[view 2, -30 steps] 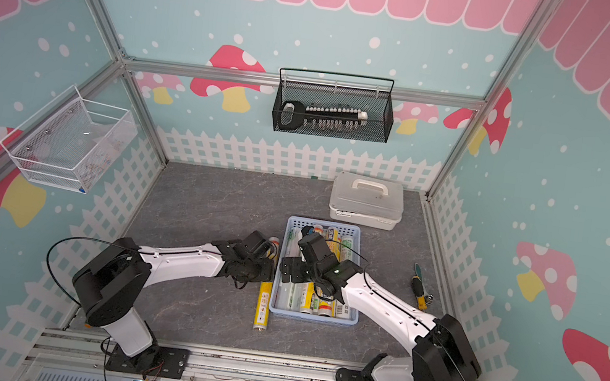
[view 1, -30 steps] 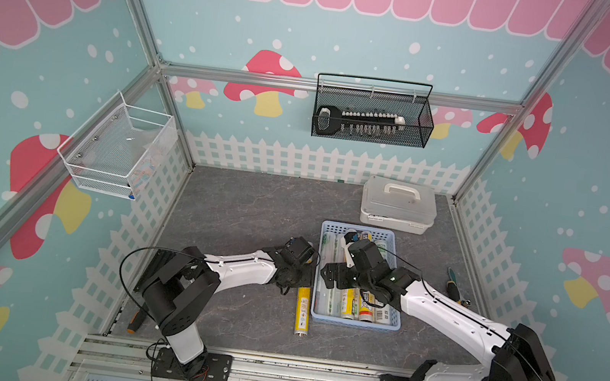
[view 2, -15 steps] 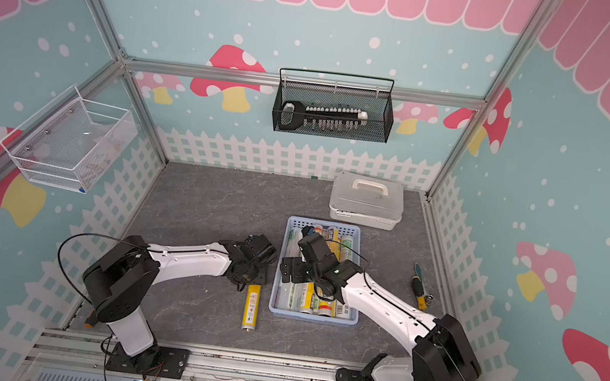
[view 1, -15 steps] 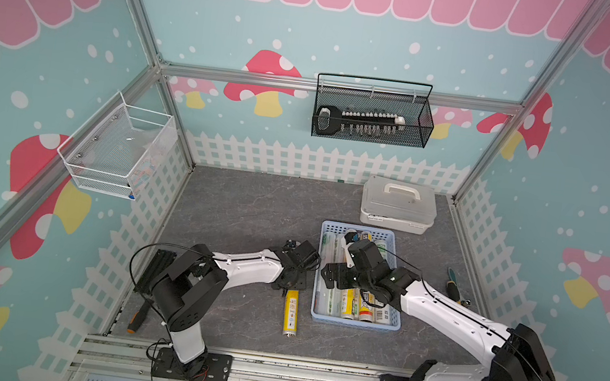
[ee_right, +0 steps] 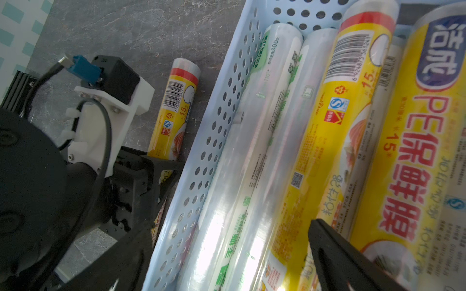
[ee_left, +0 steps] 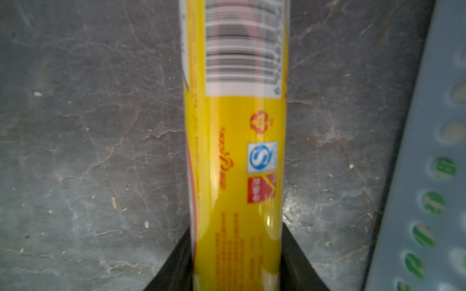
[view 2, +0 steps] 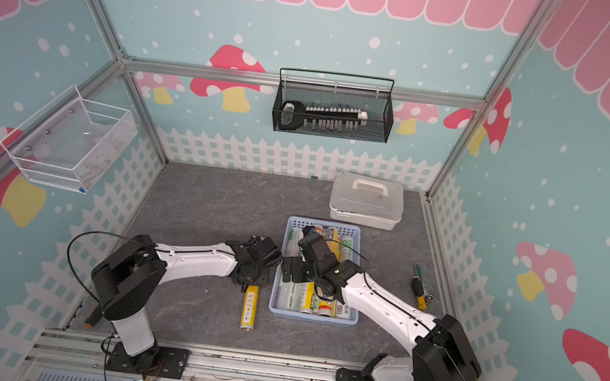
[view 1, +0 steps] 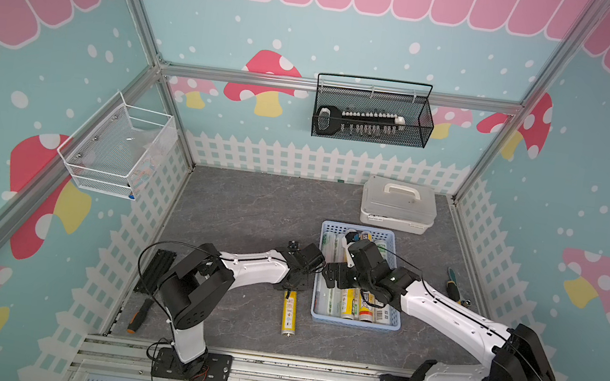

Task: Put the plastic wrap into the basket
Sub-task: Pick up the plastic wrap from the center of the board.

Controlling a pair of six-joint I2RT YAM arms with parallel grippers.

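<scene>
A yellow roll of plastic wrap (view 1: pixel 290 313) (view 2: pixel 249 308) lies on the grey table just left of the light-blue basket (view 1: pixel 354 323) (view 2: pixel 312 317). My left gripper (view 1: pixel 293 283) (ee_left: pixel 235 252) is shut around the middle of this roll (ee_left: pixel 234 151), one black finger on each side. Several more rolls (view 1: pixel 352 306) (ee_right: pixel 252 126), yellow and clear-white with green print, lie side by side in the basket (ee_right: pixel 214 126). My right gripper (view 1: pixel 335 279) (ee_right: pixel 227 264) hangs open low over the basket's left wall, holding nothing.
A white lidded box (view 1: pixel 397 203) stands behind the basket. A black wire basket (view 1: pixel 371 116) hangs on the back wall and a white wire basket (view 1: pixel 116 150) on the left wall. A screwdriver (view 1: pixel 454 287) lies to the right, an orange-handled tool (view 1: pixel 138 316) at the front left.
The left gripper has closed on the yellow roll, which slid a little left, away from the basket. The left arm's base has swung. The right arm has not moved.
</scene>
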